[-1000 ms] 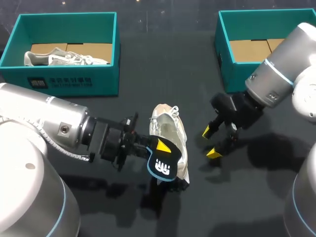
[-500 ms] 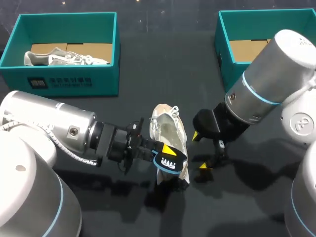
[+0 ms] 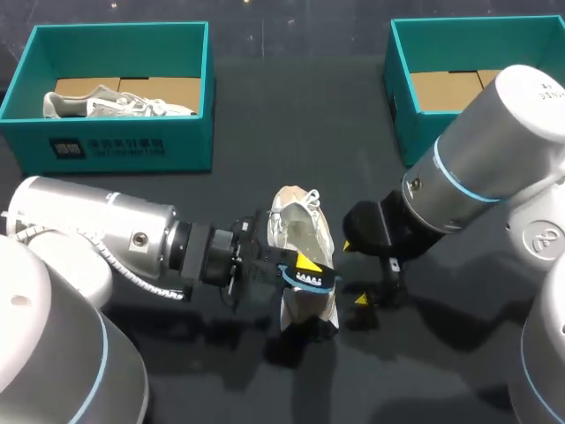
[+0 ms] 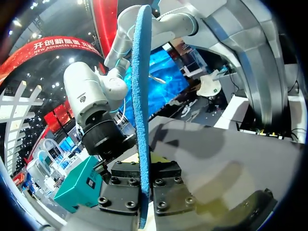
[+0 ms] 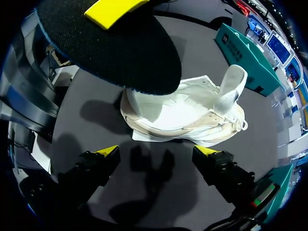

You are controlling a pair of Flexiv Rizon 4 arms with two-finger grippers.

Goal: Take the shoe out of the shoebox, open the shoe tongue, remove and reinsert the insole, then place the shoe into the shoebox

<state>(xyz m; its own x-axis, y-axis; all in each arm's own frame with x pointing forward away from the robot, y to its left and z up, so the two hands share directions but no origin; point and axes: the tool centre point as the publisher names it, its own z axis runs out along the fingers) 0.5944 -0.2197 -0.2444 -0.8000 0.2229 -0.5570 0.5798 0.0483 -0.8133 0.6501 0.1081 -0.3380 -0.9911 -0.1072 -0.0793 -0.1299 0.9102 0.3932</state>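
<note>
Gripping the insole [image 3: 311,281] just below the middle of the frame in the head view: left gripper [image 3: 303,269] with its fingers closed on the insole's two faces, one yellow tip lying on the upper face. Entering from the lower left, the left arm [image 3: 97,234]. Standing edge-on in the left wrist view, as a thin blue strip pinched between the two black fingers and rising ahead of them. Hanging over the near end of the shoe [image 3: 300,231]; whether touching it, cannot tell.

Resting on the dark bench [image 3: 291,115] at mid-frame, white, sole down, with laces loose at its far end. In the right wrist view, lying ahead of the right gripper [image 5: 158,153], with the tongue [image 5: 229,89] lifted upright at the end away from the insole.

Hovering low just right of the shoe in the head view, fingers spread wide and gripping nothing, both yellow tips apart from the shoe. Coming in from the right edge, the right arm [image 3: 494,150].

Farther back, at the upper left, a teal left shoebox [image 3: 132,146] holding a second shoe [image 3: 115,104], pale, lying on its cardboard floor. At the upper right, a teal right shoebox [image 3: 403,106] showing a cardboard floor, partly hidden by the right arm.
</note>
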